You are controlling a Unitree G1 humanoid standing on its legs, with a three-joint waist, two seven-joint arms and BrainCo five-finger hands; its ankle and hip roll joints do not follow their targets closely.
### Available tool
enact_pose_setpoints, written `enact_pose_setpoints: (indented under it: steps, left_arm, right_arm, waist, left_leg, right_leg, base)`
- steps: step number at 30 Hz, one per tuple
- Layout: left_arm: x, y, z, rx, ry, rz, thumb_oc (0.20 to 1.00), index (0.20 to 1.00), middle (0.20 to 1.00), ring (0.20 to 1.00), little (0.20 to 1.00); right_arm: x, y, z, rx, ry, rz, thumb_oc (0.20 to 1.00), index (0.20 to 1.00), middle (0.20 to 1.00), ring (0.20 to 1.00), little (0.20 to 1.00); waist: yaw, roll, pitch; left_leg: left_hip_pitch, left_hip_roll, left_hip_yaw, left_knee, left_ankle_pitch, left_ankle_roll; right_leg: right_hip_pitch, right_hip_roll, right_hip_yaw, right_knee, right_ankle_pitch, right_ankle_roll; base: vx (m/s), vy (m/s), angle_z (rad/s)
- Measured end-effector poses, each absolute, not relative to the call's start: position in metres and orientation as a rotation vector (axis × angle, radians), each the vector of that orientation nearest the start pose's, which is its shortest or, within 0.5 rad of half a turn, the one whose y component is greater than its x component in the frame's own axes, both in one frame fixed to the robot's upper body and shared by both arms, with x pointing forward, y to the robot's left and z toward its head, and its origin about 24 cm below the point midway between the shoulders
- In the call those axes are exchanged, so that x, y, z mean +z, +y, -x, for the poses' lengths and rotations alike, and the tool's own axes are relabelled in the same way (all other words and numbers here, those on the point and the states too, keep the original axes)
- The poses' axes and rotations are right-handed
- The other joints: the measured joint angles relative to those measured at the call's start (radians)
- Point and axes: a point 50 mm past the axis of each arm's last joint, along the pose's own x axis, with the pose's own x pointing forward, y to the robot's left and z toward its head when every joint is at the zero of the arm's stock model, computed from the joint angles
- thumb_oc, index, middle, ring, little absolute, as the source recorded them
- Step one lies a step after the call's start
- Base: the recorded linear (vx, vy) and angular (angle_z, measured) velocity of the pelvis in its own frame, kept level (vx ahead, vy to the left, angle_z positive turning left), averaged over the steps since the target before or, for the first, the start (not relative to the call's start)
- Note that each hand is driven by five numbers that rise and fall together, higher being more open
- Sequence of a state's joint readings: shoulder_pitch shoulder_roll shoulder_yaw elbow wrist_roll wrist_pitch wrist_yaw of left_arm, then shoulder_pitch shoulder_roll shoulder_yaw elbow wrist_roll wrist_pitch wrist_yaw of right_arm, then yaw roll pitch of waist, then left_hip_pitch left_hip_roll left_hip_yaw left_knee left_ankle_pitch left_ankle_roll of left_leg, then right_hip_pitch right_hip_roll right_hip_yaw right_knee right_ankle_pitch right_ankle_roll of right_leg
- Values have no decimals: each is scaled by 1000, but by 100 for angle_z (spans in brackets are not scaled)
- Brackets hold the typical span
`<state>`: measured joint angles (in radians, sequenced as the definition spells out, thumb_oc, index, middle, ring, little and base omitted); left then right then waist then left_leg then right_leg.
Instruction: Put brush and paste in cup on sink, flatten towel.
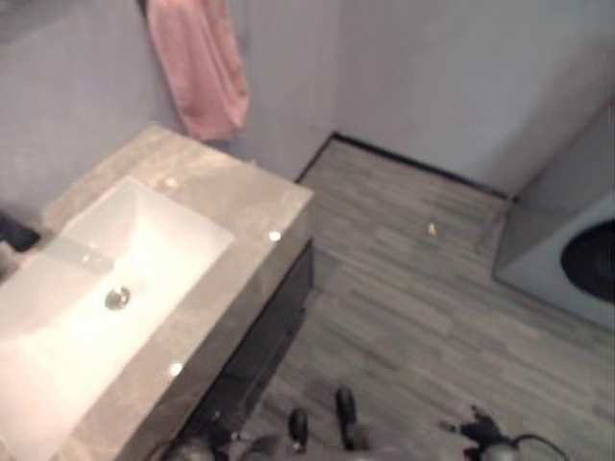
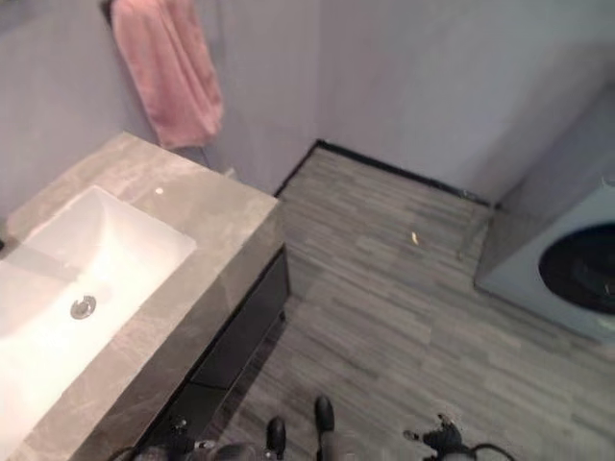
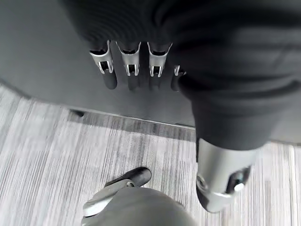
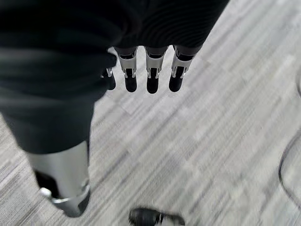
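Note:
A pink towel (image 1: 197, 62) hangs bunched on the grey wall above the far end of the counter. Below it a white sink basin (image 1: 58, 288) with a metal drain (image 1: 117, 298) is set in a grey stone counter (image 1: 250, 202). My left hand (image 3: 130, 66) hangs beside the dark cabinet front, fingers straight, thumb (image 3: 225, 179) apart, holding nothing. My right hand (image 4: 149, 70) hangs over the grey plank floor, fingers straight and empty, with its thumb (image 4: 66, 183) off to one side.
A dark cabinet (image 1: 269, 336) stands under the counter. A washing machine (image 1: 577, 259) with a dark round door sits at the right. A small yellowish speck (image 1: 431, 229) lies on the floor. Something dark (image 1: 14, 230) sits at the counter's left edge.

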<state>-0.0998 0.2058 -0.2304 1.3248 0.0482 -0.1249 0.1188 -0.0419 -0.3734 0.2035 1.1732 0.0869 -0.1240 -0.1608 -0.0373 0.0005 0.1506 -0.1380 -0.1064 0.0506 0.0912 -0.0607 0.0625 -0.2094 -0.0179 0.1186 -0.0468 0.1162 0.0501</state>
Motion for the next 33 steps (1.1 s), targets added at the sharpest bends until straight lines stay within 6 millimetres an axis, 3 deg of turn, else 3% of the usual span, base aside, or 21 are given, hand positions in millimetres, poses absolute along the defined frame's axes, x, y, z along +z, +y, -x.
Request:
enact_pose_setpoints:
  steps: [2, 5, 8, 11, 14, 18, 23, 27, 30, 32, 33]
  left_arm:
    - [-155, 215, -126, -29, 1066, -446, 1000, 1000, 1000, 1000, 1000]
    - [-156, 214, -122, -55, 1071, -431, 1000, 1000, 1000, 1000, 1000]
    - [-157, 214, -120, -57, 1077, -419, 1000, 1000, 1000, 1000, 1000]
    - [-157, 217, -118, -47, 1073, -428, 1000, 1000, 1000, 1000, 1000]
    - [-156, 221, -118, -29, 1073, -445, 1000, 1000, 1000, 1000, 1000]
    - [-156, 230, -110, -5, 1091, -468, 1000, 1000, 1000, 1000, 1000]
    - [-154, 232, -117, -13, 1075, -495, 1000, 1000, 1000, 1000, 1000]
    - [-155, 232, -113, -17, 1096, -501, 1000, 1000, 1000, 1000, 1000]
    - [-155, 234, -114, 4, 1108, -488, 1000, 1000, 1000, 1000, 1000]
    - [-155, 235, -114, 18, 1112, -482, 1000, 1000, 1000, 1000, 1000]
    - [-152, 236, -123, 26, 1090, -480, 1000, 1000, 1000, 1000, 1000]
  right_arm:
    - [-129, -269, -141, -185, 926, 437, 1000, 1000, 1000, 1000, 1000]
    - [-133, -264, -137, -164, 942, 433, 1000, 1000, 1000, 1000, 1000]
    - [-140, -268, -117, -150, 1014, 469, 1000, 1000, 1000, 1000, 1000]
    - [-142, -269, -109, -153, 1045, 473, 1000, 1000, 1000, 1000, 1000]
    - [-145, -271, -97, -157, 1084, 473, 1000, 1000, 1000, 1000, 1000]
    - [-149, -268, -90, -157, 1119, 465, 1000, 1000, 1000, 1000, 1000]
    - [-154, -272, -65, -166, 1212, 467, 1000, 1000, 1000, 1000, 1000]
    - [-156, -272, -59, -161, 1240, 459, 1000, 1000, 1000, 1000, 1000]
    - [-157, -269, -60, -134, 1238, 469, 1000, 1000, 1000, 1000, 1000]
    - [-158, -265, -59, -101, 1243, 484, 1000, 1000, 1000, 1000, 1000]
    - [-159, -262, -58, -84, 1245, 488, 1000, 1000, 1000, 1000, 1000]
  waist:
    - [3, -4, 22]
    - [15, 11, 35]
    - [14, 16, 35]
    - [28, 4, 22]
    - [21, 0, 19]
    - [39, -3, -23]
    - [35, -25, -61]
    - [20, -49, -83]
    - [23, -63, -79]
    - [23, -78, -65]
    - [23, -92, -53]
  left_leg:
    - [-22, 5, 63, -2, -3, 37]
    - [-18, 39, 133, -22, 5, 49]
    - [15, 58, 173, -48, 10, 49]
    - [47, 55, 214, -74, 24, 34]
    - [78, 60, 234, -83, 38, 21]
    - [85, 93, 227, -86, 41, -12]
    - [88, 116, 129, -65, 51, -24]
    - [87, 135, 99, -36, 53, -33]
    - [73, 145, 79, -2, 59, -63]
    - [30, 159, 62, 76, 55, -108]
    - [10, 159, 58, 119, 47, -114]
  right_leg:
    - [-42, 7, 39, 25, -29, 41]
    - [-84, 2, -124, 167, -90, 27]
    - [-51, -15, -214, 310, -180, 14]
    - [-16, -23, -204, 389, -247, 23]
    - [57, -18, -214, 290, -267, 3]
    - [115, 25, -215, 157, -216, -63]
    - [190, 60, -230, 62, -186, -91]
    - [236, 82, -238, 5, -173, -116]
    - [243, 92, -244, 7, -182, -127]
    - [244, 107, -255, 5, -178, -160]
    - [245, 102, -255, 5, -172, -169]
  base:
    - [-39, 99, -98]
    - [12, 31, -75]
    - [24, -66, -48]
    - [5, -136, -44]
    - [-13, -194, -8]
    - [-20, -241, -19]
    - [-12, -284, 12]
    - [-29, -307, 9]
    - [-12, -326, 6]
    - [34, -190, 14]
    - [22, -99, 7]
